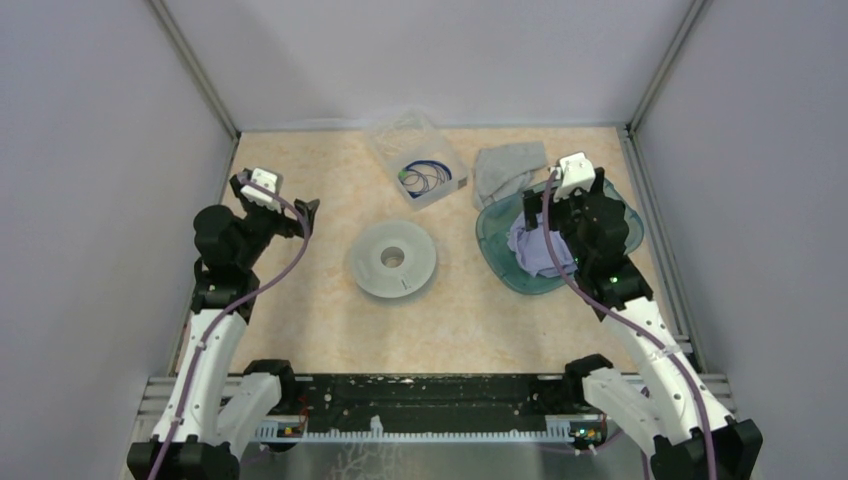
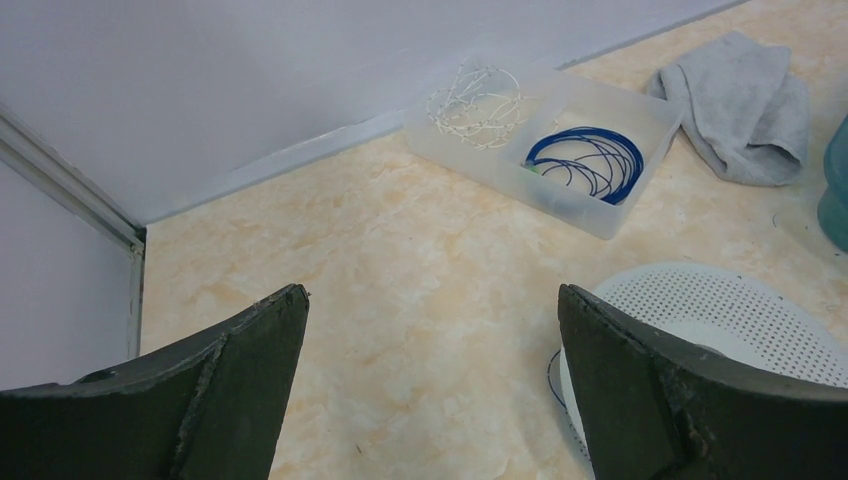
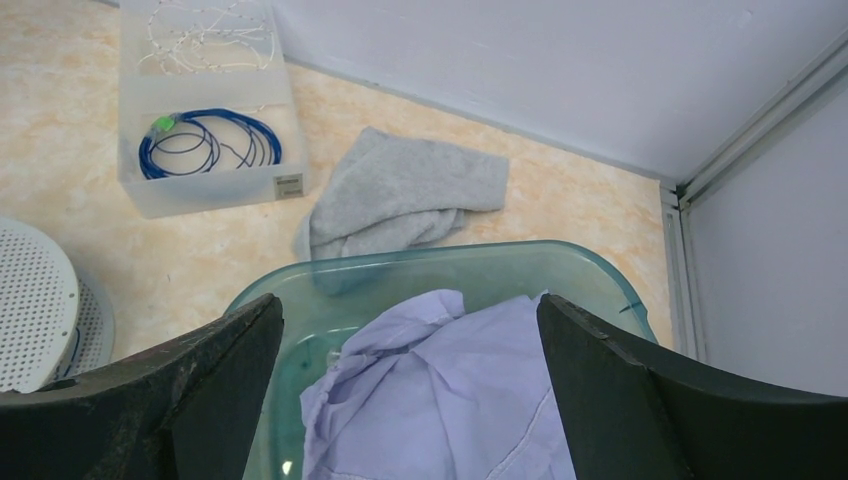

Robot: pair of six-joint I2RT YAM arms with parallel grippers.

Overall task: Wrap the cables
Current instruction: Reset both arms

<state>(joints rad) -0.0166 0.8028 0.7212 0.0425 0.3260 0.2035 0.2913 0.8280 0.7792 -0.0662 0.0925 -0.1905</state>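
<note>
Two arms (image 1: 228,240) (image 1: 603,238), jaws wide; one spool (image 1: 422,268), one tray (image 1: 395,135), one basin (image 1: 497,250).

Spool (image 1: 395,260) at centre, box (image 1: 441,194) behind it, bowl (image 1: 497,246) to its right.

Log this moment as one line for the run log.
left gripper: open, empty, left of spool | right gripper: open, empty, above lavender cloth in teal basin | blue wire: coiled in clear box
</note>
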